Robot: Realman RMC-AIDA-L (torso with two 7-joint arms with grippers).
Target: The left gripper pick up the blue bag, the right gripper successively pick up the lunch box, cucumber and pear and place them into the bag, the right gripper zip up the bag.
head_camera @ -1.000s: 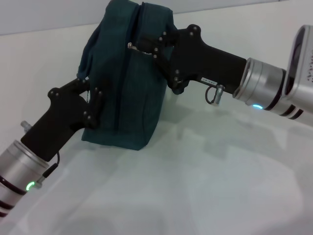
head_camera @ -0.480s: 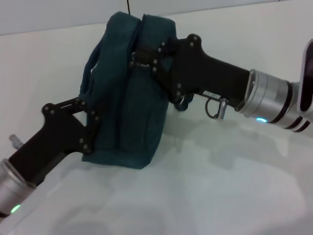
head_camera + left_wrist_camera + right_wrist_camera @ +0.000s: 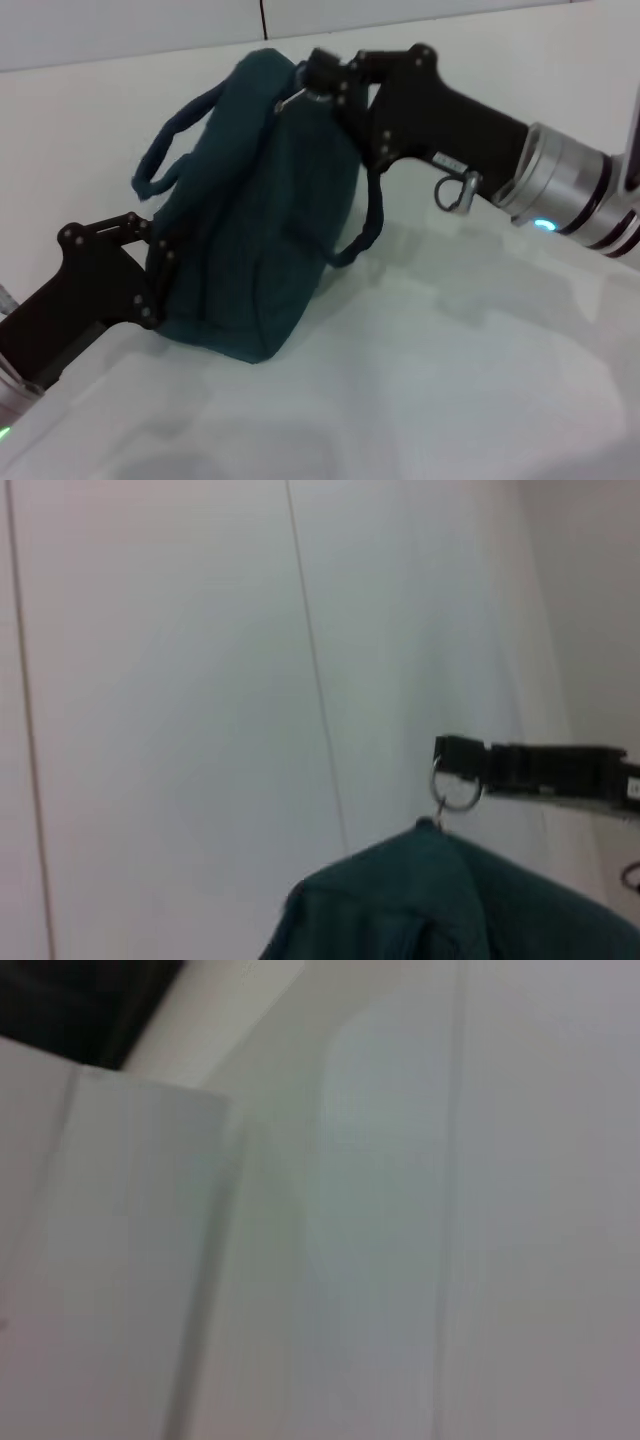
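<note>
A plain white table fills the head view, ending at a pale wall with one dark vertical seam. The left wrist view shows more of that wall, with thin vertical lines between panels. The right wrist view shows only pale panels and a dark corner; nothing of the task can be made out there.

The blue bag stands on the table, left of centre, leaning toward the robot's right. One rolled handle loops out on its left side and the other hangs down on its right.

The left gripper comes in low from the left, its fingers pressed against the bag's lower left side, closed on the fabric there. Most of its wrist is cut off at the frame's edge.

The right gripper reaches in from the right to the bag's top edge. Its fingertips are pinched narrow on the metal ring pull, which the left wrist view shows hanging under the black fingertips, just above the fabric. The zipper line itself is hard to see; it appears to be closed, though I cannot be sure.
</note>
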